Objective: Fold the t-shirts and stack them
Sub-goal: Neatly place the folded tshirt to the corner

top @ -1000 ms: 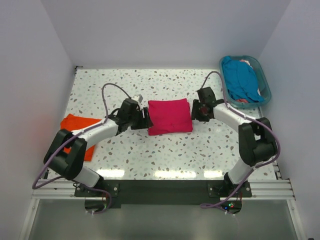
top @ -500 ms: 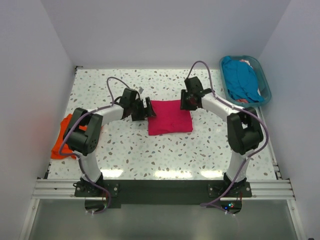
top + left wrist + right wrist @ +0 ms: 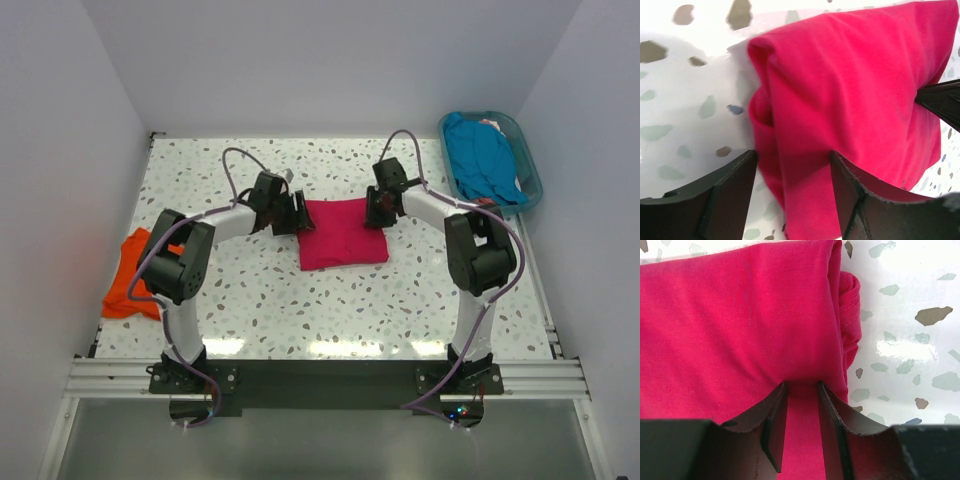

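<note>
Right gripper (image 3: 801,387) pinches the pink shirt (image 3: 342,235) at 2 o'clock; left gripper (image 3: 792,155) gapes around 10 o'clock. We judge: preserving folds.

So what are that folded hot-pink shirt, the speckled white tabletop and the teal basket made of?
The folded hot-pink shirt: soft knit fabric, probably cotton, matte; fine weave and rumpled folds show. The speckled white tabletop: hard and glossy, terrazzo-like stone or laminate; it mirrors the lights. The teal basket: seemingly smooth moulded plastic, judging by its thin rigid rim.
</note>
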Robot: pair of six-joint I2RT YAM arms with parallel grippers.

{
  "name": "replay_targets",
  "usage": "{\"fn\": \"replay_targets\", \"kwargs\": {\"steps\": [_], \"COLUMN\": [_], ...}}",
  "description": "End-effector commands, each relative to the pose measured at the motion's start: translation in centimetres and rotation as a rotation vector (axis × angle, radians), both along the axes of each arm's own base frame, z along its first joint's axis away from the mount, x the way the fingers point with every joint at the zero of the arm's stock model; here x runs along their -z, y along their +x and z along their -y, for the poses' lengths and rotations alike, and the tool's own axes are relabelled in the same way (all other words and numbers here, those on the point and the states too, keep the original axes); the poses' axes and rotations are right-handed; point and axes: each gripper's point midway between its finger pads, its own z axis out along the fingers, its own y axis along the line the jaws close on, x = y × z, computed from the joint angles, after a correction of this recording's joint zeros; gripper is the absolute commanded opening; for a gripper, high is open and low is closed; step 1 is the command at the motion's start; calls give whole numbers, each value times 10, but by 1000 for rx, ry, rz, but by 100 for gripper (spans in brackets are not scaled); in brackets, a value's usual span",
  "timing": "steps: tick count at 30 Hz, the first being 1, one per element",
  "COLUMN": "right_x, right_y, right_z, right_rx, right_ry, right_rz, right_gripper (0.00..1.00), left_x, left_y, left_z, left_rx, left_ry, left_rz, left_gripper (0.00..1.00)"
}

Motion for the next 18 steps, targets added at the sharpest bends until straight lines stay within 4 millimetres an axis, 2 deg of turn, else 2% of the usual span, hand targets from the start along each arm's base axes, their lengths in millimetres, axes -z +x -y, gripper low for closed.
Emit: {"fn": "replay_targets", "kwargs": {"steps": [1,7,10,11,12,13,16,17,18], "right_x": [0,-13,-24,-29,-34,-41,-66,-84,-91], "right_y": [10,16,20,21,22,22,26,26,27], "right_z": [1,-8,-12,-12,-13,-12,-7,-5,-1], "right_rx": [0,-34,-45,-49,-51,-51,-33,-22,-5], "right_ry": [25,62,77,76,78,76,55,60,48], "right_rz": [7,20,35,43,49,50,91,127,144], "right_gripper": [34,34,34,34,34,35,40,43,46], "left_x": [47,46,34,28,23,20,-6,-13,-28], "left_y": [-25,-32,-31,-27,-24,-24,-13,-11,-6], "left_z": [-1,21,38,43,43,42,39,36,34], "left_rx": [25,57,76,71,60,49,-13,-48,-66], "left_ry": [112,76,37,22,24,30,2,-16,-43], "left_rz": [-106,-107,-101,-95,-90,-98,-62,-67,-47], "left_gripper": [65,50,40,30,26,15,0,0,0]}}
